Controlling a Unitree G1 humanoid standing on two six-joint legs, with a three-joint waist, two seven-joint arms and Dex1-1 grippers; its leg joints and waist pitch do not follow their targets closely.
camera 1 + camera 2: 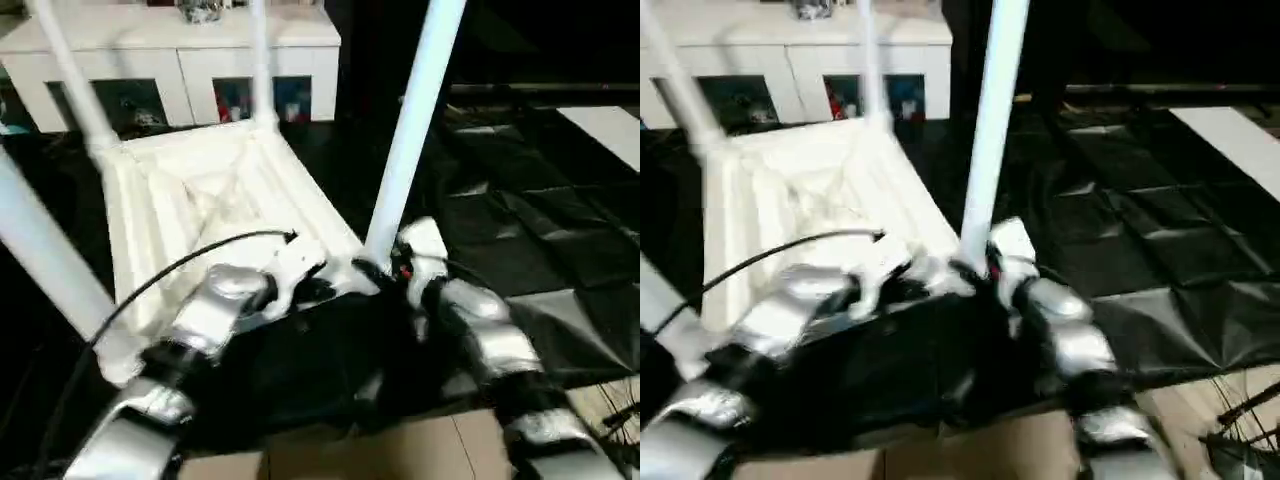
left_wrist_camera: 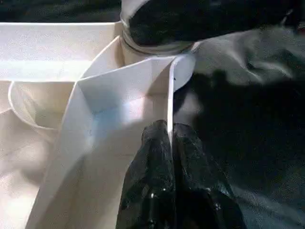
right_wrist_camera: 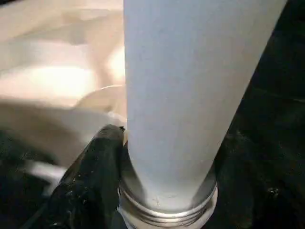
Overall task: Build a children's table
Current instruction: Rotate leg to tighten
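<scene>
The children's table top [image 1: 200,200] lies upside down on the black sheeting, its ribbed underside facing up. White legs stand up from its far left corner [image 1: 70,80], far right corner [image 1: 260,60] and near left corner [image 1: 45,260]. Another leg [image 1: 415,130] rises at the near right corner. My right gripper [image 1: 388,268] is closed around that leg's base; one black finger [image 3: 100,157] presses its side just above the silver threaded end [image 3: 167,210]. My left gripper [image 2: 170,138] is shut on the top's thin rim wall [image 2: 169,95] beside that corner.
A white cabinet [image 1: 170,50] with glass doors stands behind the table top. Crumpled black sheeting [image 1: 520,230] covers the floor to the right, with a white panel [image 1: 610,125] at its far edge. Bare brown floor [image 1: 400,450] shows nearest me.
</scene>
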